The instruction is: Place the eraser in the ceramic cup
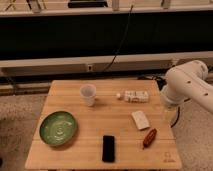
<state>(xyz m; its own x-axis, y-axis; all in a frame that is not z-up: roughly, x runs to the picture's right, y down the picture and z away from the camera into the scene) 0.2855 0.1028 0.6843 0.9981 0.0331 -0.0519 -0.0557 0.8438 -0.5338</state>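
The eraser [108,148] lies near the worktop's [120,122] six o'clock edge, long axis twelve-to-six; the gripper [169,111] hangs at the three o'clock edge, fingers spread, empty, the eraser at its eight o'clock; the cup [88,94] stands toward eleven.

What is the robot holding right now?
Nothing. The gripper hangs open beside the right edge of the table, and the eraser lies untouched near the front edge.

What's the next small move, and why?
Probably move the gripper, hanging open at the table's right edge, over the eraser: it lies flat near the front edge, untouched, well apart from the cup.
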